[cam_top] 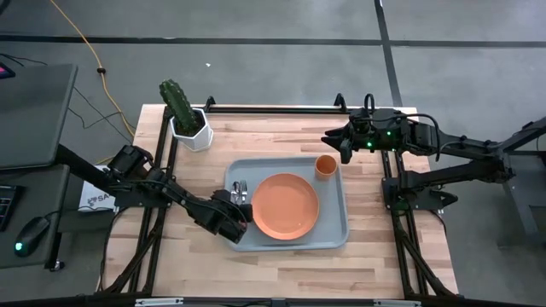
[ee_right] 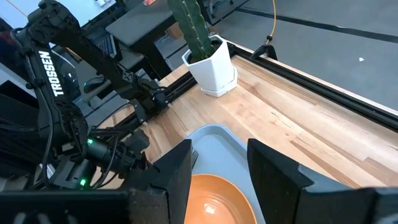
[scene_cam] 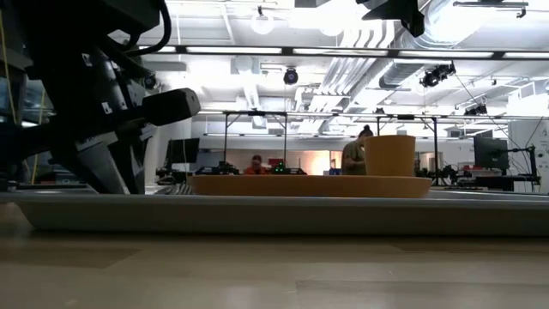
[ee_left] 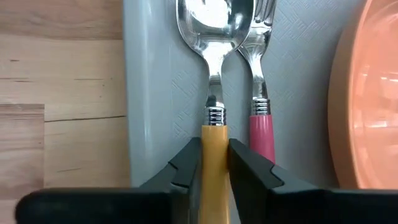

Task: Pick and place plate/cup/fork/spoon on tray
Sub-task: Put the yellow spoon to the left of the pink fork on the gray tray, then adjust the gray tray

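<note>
The left gripper (ee_left: 214,163) is down over the left end of the tray (cam_top: 335,234), its jaws pinching the yellow handle of the spoon (ee_left: 214,81), which lies flat on the tray floor just inside the raised rim. The fork (ee_left: 260,93) lies right beside the spoon, parallel to it, pink handle next to yellow handle and the tines tucked close against the spoon's bowl. On the fork's other side sits the plate (cam_top: 285,206), filling the middle of the tray, near the fork. The cup (cam_top: 326,166) stands upright in the tray's far right corner, just beyond the plate's edge. The tray rests on the wooden desk (cam_top: 256,136). The right gripper (ee_right: 219,163) hangs above the desk's far right part, well away from the tray's contents, jaws spread with nothing between them. A potted cactus (cam_top: 183,113) in a white pot stands at the desk's far left corner, clear of the tray.
</note>
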### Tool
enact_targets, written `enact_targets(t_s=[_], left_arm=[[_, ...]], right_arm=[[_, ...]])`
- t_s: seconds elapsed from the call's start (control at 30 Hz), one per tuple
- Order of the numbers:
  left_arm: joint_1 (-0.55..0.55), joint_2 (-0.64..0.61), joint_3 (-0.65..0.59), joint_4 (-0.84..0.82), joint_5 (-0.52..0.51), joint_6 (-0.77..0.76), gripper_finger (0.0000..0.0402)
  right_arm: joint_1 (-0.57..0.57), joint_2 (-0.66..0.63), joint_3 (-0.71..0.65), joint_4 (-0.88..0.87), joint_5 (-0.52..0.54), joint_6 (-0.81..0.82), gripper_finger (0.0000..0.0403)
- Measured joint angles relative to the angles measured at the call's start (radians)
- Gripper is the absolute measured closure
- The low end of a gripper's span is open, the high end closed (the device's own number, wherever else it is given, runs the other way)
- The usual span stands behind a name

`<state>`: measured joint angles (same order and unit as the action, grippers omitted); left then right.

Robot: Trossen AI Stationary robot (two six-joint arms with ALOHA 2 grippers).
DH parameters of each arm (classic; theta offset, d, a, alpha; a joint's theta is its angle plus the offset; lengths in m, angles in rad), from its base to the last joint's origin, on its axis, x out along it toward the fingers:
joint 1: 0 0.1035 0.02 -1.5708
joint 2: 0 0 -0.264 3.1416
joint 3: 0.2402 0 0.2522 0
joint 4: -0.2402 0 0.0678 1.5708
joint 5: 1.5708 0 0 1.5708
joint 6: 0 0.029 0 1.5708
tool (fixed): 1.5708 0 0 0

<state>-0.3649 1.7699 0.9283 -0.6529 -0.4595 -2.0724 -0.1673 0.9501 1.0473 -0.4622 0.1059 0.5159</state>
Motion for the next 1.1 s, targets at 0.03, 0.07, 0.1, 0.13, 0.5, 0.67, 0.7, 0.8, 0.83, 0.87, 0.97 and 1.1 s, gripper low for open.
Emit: enact_targets(t_s=[0.03,0.07,0.1,0.13,0.5,0.67,0.7,0.8,0.83,0.87,0.97,1.1], left_arm=[[0.0,0.0,0.0,0.0,0.0,0.0,0.0326],[0.0,0.0,0.0,0.0,0.0,0.0,0.0318],[0.0,0.0,0.0,0.001,0.0,0.0,0.0311],[0.0,0.0,0.0,0.002,0.0,0.0,0.0304],[-0.001,-0.025,-0.002,-0.001,0.006,-0.001,0.0246],[-0.001,-0.047,-0.002,-0.005,-0.009,0.0,0.0229],[-0.001,-0.051,-0.002,-0.001,-0.011,0.0,0.0226],[0.0,-0.076,-0.002,0.003,-0.017,0.01,0.022],[0.0,-0.088,-0.002,0.004,-0.019,0.022,0.0219],[0.0,-0.103,-0.002,0.005,-0.025,0.043,0.0218],[0.0,-0.161,-0.002,0.006,-0.066,0.11,0.0217],[0.0,-0.285,-0.002,0.029,-0.129,0.306,0.0217]], right_arm=[[0.0,0.0,0.0,0.0,0.0,0.0,0.0256],[0.0,0.0,0.0,0.0,0.0,0.0,0.0256],[0.0,0.0,0.0,0.0,0.0,0.0,0.0256],[0.0,0.0,0.0,0.0,0.0,0.0,0.0256],[0.0,0.0,0.0,0.0,0.0,-0.004,0.0256],[0.0,0.0,0.0,0.0,0.0,-0.004,0.0256],[0.0,0.0,0.0,0.0,0.0,-0.004,0.0256],[0.0,0.0,0.0,0.001,0.0,-0.004,0.0256],[0.0,0.0,0.0,0.003,0.0,-0.004,0.0256],[0.0,0.0,0.0,0.003,0.0,-0.004,0.0256],[0.0,0.0,0.0,0.003,0.0,-0.007,0.0256],[0.0,0.0,0.0,0.023,-0.002,-0.025,0.0256]])
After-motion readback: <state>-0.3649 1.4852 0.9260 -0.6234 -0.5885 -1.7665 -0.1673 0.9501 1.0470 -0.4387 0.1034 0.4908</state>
